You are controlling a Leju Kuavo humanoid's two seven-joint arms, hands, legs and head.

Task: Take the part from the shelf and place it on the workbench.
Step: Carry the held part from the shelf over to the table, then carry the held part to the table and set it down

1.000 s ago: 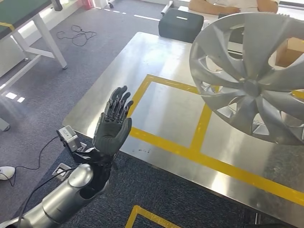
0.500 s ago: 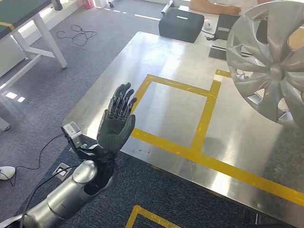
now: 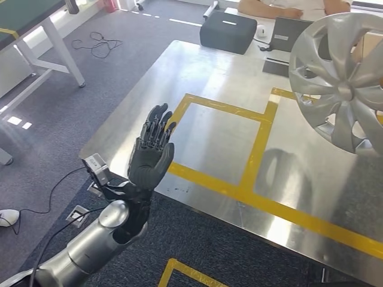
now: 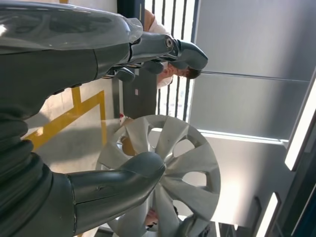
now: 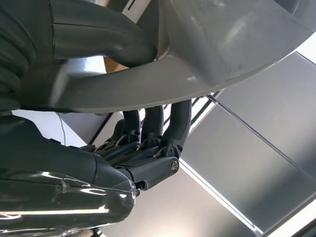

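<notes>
The wheel cover (image 3: 343,89) hangs tilted above the worktop's (image 3: 216,143) far right side, seemingly gripped at its rim by the right hand (image 5: 149,148), while the left hand (image 3: 151,152), open and empty, waits well apart.

Workbench (image 3: 212,78) top is looking like brushed metal, glossy, throwing glare, with matt yellow tape lines (image 3: 253,200). Wheel cover (image 3: 343,89) is showing smooth satin silver plastic. Floor (image 3: 103,72) is reading as matt grey carpet.
</notes>
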